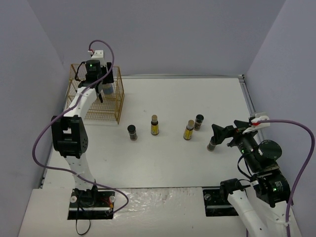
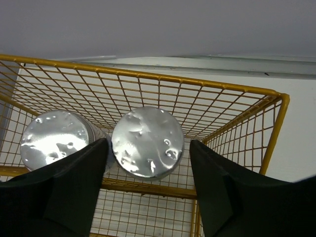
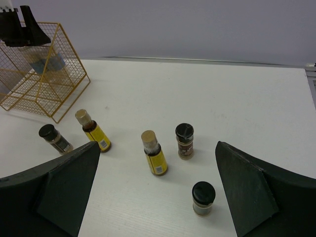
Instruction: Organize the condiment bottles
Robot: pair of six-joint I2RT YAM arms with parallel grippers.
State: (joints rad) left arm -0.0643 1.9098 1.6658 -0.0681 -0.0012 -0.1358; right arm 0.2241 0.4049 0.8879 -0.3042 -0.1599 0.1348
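Left gripper (image 2: 148,148) hangs over the rack (image 2: 232,91) at the far left of the table (image 1: 173,98). Its fingers (image 2: 74,192) straddle a pale jar (image 2: 147,142) at about the width of the lid. Thin slivers show on both sides, and the pads have let go of the jar. The other pale jar (image 2: 55,138) stands just beside it in the rack, with one finger in the narrow gap between the two.

Judging by this, the step in hand is leaving the pale jar in the rack. To do it well, the jar should sit flat on the wire floor before the jaws spread. They should spread only a little, since the finger in the gap could push the other pale jar over. The withdrawal should then be straight up, clear of the lids and the rim wire, before any sideways move.

Right gripper (image 1: 222,134) is wide open and holds nothing, near the right edge of the table. A dark jar (image 1: 211,144) stands close by it. Two yellow bottles (image 1: 154,125) (image 1: 188,130) and two more dark jars (image 1: 132,132) (image 1: 199,122) stand upright in a loose row mid-table, well apart from the rack. That leaves five bottles to organize.
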